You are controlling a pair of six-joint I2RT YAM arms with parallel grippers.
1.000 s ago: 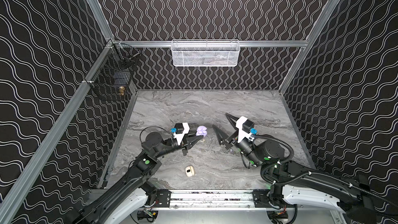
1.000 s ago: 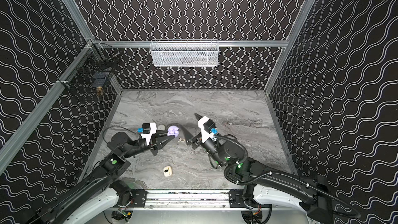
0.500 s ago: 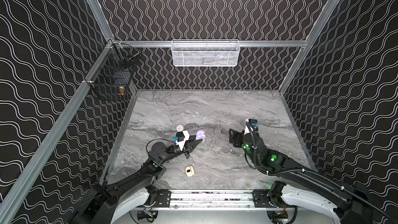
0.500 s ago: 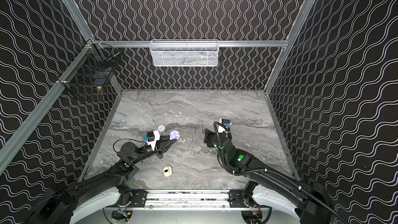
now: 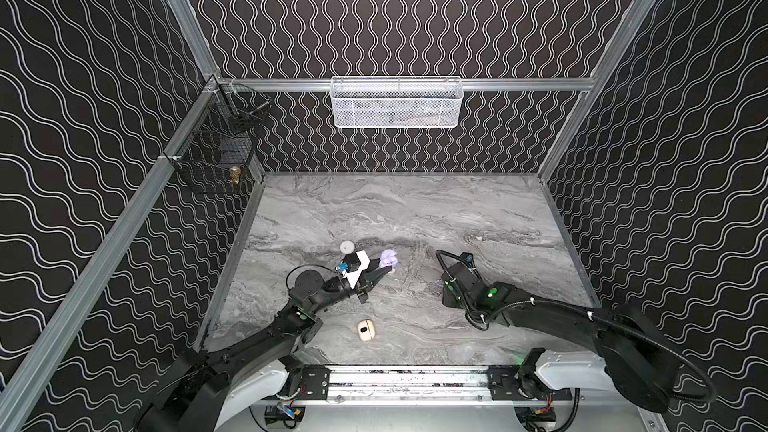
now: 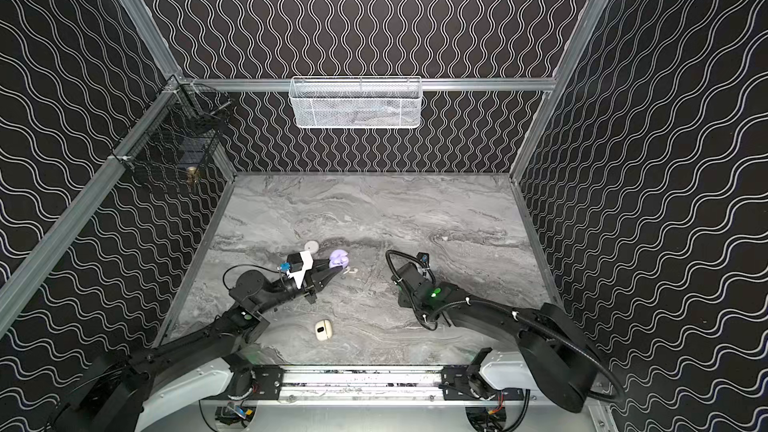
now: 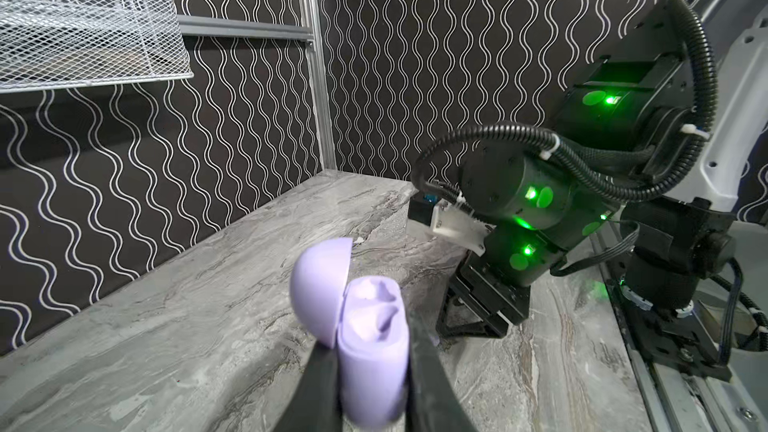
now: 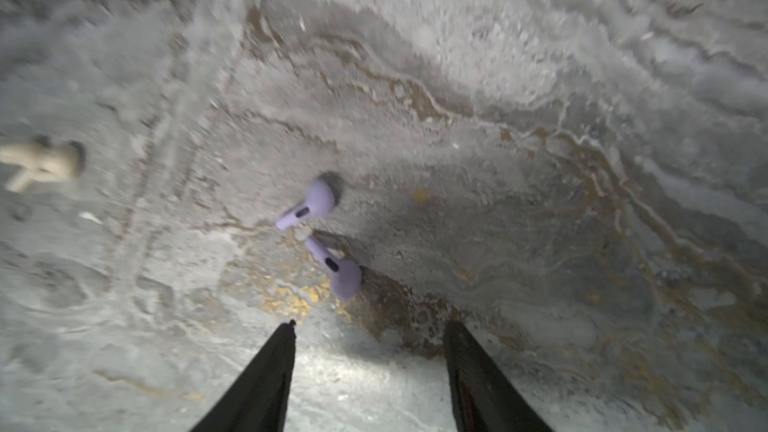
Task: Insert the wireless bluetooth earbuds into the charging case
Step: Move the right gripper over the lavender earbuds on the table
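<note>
Left pincer [image 5: 389, 269] clamped on open lilac case [image 7: 372, 363], bottom centre of left wrist view; right pincer [image 8: 370, 326] open, empty, just short of two lilac earbuds [image 8: 309, 203] lying mid-frame on surface [image 8: 540, 160]; judged light, rigid, slick; pinch across the bulb, not the stem

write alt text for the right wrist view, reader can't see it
Two lilac earbuds lie on the grey marbled table, stems nearly meeting, just ahead of the open right gripper. A blurred off-white earbud sits at the frame's edge.
</note>
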